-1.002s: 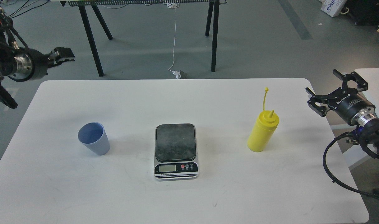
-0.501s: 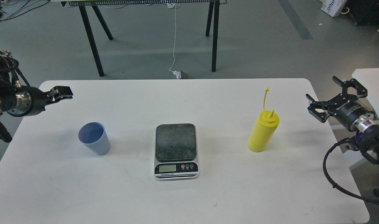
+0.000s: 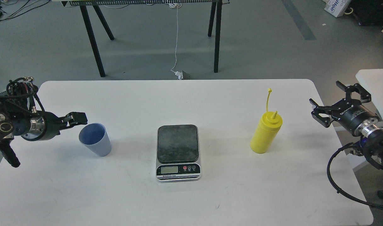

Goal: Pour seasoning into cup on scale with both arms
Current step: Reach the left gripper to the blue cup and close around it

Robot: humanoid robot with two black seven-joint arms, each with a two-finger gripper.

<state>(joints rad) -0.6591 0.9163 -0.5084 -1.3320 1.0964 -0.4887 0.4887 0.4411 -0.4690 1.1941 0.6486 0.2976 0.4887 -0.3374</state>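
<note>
The pale blue-grey cup (image 3: 95, 139) stands upright on the white table (image 3: 191, 201), left of the scale (image 3: 177, 152). The scale's dark platform is bare. The yellow seasoning bottle (image 3: 265, 134) stands upright right of the scale, its cap strap pointing up. My left gripper (image 3: 78, 119) is level with the cup's rim at its upper left side; it is seen side-on, so I cannot tell its fingers apart or whether it touches the cup. My right gripper (image 3: 327, 95) is open and empty beyond the table's right edge, well right of the bottle.
A second white surface (image 3: 375, 84) stands behind my right arm at the far right. Black table legs (image 3: 95, 47) and a white cable (image 3: 176, 44) are on the floor beyond the table's far edge.
My left gripper has come down and to the right, from above the table's far left corner to the cup's rim. My right gripper has dropped slightly. Cup, scale and bottle have not moved.
</note>
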